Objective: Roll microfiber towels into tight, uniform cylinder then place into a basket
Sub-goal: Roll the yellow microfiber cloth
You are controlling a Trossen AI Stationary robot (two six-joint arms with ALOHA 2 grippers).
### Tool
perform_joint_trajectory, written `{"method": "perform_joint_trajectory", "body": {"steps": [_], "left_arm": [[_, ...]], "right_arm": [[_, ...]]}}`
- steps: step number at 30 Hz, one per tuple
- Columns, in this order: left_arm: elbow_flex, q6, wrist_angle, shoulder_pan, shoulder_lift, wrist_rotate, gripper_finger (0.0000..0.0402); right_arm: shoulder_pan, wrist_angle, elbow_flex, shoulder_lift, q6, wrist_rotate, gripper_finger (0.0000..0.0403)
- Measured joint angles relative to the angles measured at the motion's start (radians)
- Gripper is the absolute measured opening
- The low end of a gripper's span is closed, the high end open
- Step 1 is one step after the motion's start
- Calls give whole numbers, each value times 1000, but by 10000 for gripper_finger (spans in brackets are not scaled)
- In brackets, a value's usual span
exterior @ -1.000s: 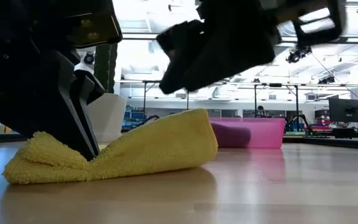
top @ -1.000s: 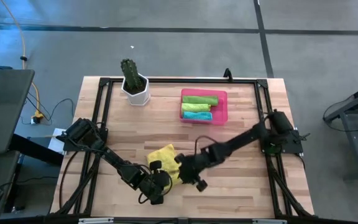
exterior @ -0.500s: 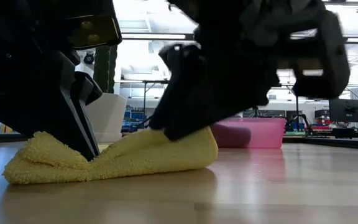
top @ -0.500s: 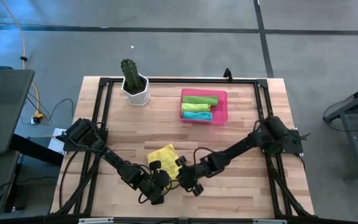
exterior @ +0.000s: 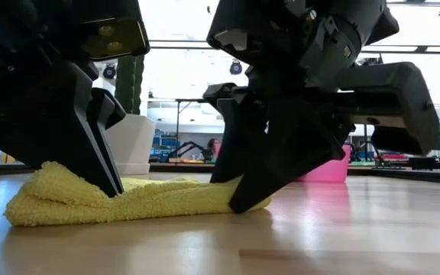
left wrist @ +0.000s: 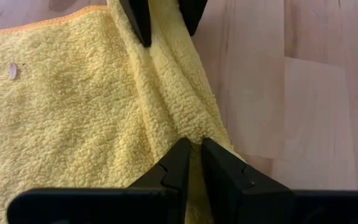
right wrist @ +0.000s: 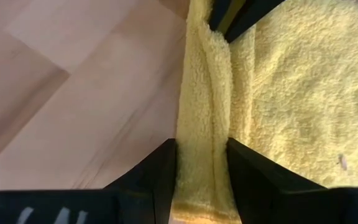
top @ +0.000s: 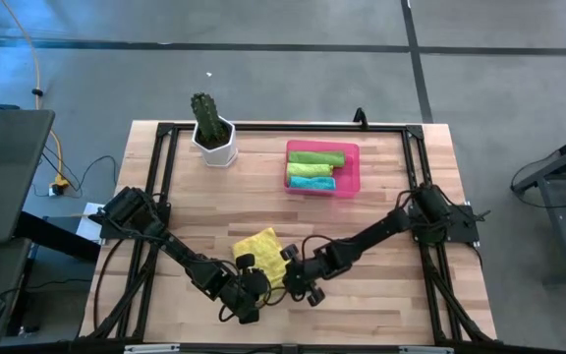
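The left gripper point(left wrist: 191, 149) is pinched shut on a raised fold of the yellow towel point(top: 260, 254), its two dark tips nearly meeting with a ridge of terry squeezed between them. Facing it along the same ridge, the right gripper point(right wrist: 202, 155) stands with its jaws apart, straddling the fold; its fingers point(right wrist: 166, 162) flank the pile on either side and appear to press lightly on it, not yet squeezing it flat. In the low view both grippers are down at bench level, the left gripper's tips dug into the thick end of the cloth and the right gripper's at the flatter end.

The towel lies on the wooden bench point(top: 381, 206) near the front edge, between the two arms, well apart from the pink basket point(top: 350, 185). It is a small square of looped microfiber, bright yellow with a stitched hem, rumpled into one long pleat and not yet a cylinder.

I judge it light, limp and springy: it will slump wherever unsupported and uncurl if released, though the nap should grip the fingers well. The fold's two ends look like the sensible holds, so the roll stays even.

The basket, toward the rear of the bench, already holds a lime green roll point(top: 314, 157) and a teal roll point(top: 311, 181). A white cactus pot point(top: 214, 144) stands at the rear left.
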Motion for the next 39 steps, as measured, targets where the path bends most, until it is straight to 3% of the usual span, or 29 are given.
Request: {"method": "perform_joint_trajectory", "body": {"steps": [6, 14, 18, 23, 30, 33, 39], "left_arm": [[0, 0, 2, 0, 0, 1, 39], [0, 0, 5, 0, 0, 3, 39], [0, 0, 7, 0, 0, 3, 39], [0, -15, 8, 0, 0, 5, 39], [0, -24, 15, 0, 1, 7, 39], [0, -24, 17, 0, -4, 6, 39], [34, 6, -77, -9, -38, 9, 39]], "right_arm": [[-4, -6, 0, 0, -9, -36, 135], [-4, 4, 0, 29, 3, -14, 189], [-8, 5, 0, 38, 56, 7, 193], [-9, 4, 0, 40, 71, 8, 145], [-10, -1, -1, 41, 90, -8, 22], [-13, -5, -1, 41, 134, -12, 10], [-68, 3, -3, 42, 250, -254, 4]]}}
